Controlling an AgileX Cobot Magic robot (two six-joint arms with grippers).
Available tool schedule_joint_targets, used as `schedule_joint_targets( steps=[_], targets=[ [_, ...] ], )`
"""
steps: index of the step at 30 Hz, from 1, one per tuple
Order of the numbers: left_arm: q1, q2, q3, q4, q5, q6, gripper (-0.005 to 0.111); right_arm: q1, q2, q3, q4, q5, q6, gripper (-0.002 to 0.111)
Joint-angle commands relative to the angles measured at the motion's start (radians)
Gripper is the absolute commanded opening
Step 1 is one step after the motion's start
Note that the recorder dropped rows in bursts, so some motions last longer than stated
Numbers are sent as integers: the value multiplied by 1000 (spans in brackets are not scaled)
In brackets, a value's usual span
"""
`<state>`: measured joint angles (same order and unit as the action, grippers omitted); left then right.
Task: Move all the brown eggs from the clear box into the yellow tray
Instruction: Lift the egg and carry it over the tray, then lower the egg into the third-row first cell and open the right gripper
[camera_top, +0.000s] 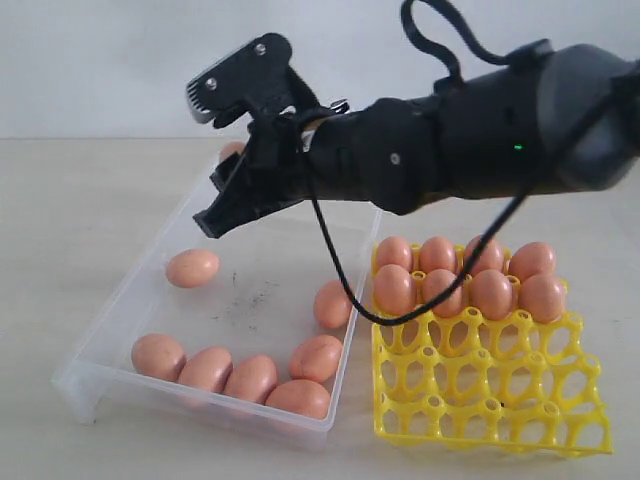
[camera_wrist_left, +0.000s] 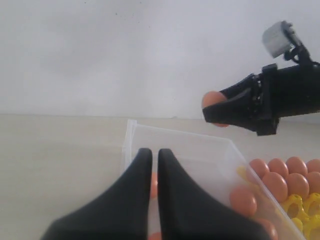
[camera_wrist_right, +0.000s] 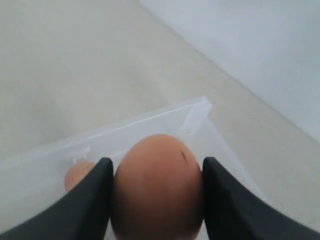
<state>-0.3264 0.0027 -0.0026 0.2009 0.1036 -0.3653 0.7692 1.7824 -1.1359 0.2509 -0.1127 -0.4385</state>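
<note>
My right gripper (camera_top: 222, 190) reaches across over the far end of the clear box (camera_top: 110, 310) and is shut on a brown egg (camera_wrist_right: 157, 185). Only a sliver of that egg (camera_top: 232, 150) peeks past the fingers from outside. It hangs above the box floor. Several more brown eggs lie in the box, most along its near wall (camera_top: 251, 378) and one alone at the left (camera_top: 192, 268). The yellow tray (camera_top: 480, 390) stands right of the box, its two far rows filled with eggs (camera_top: 465, 275). My left gripper (camera_wrist_left: 154, 152) is shut on nothing, held up away from the box.
The box and tray sit side by side on a pale tabletop (camera_top: 70, 210) with a plain wall behind. A black cable (camera_top: 335, 270) loops down from the right arm over the box's right edge.
</note>
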Motion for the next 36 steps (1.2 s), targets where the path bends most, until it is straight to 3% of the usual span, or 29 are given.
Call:
schedule_joint_targets(
  steps=[1, 7, 10, 15, 20, 26, 33, 36],
  targets=[
    [-8, -3, 3, -2, -4, -8, 4, -3, -126, 179, 13, -292, 117, 0],
    [-8, -3, 3, -2, -4, -8, 4, -3, -182, 491, 2, -757, 291, 0],
    [-8, -3, 3, -2, -4, -8, 4, -3, -182, 572, 4, -872, 312, 0],
    [-8, -3, 3, -2, -2, -8, 4, -5, -182, 675, 26, -952, 254, 0],
    [-8, -3, 3, -2, -2, -8, 4, -34, -182, 725, 23, -922, 182, 0],
    [-8, -3, 3, -2, -2, -8, 4, -190, -174, 804, -109, -937, 278, 0],
    [-8, -3, 3, -2, -2, -8, 4, -458, -160, 829, -657, -956, 473, 0],
    [-8, -3, 3, -2, -5, -8, 4, -551, -126, 815, -810, -945, 529, 0]
  ],
)
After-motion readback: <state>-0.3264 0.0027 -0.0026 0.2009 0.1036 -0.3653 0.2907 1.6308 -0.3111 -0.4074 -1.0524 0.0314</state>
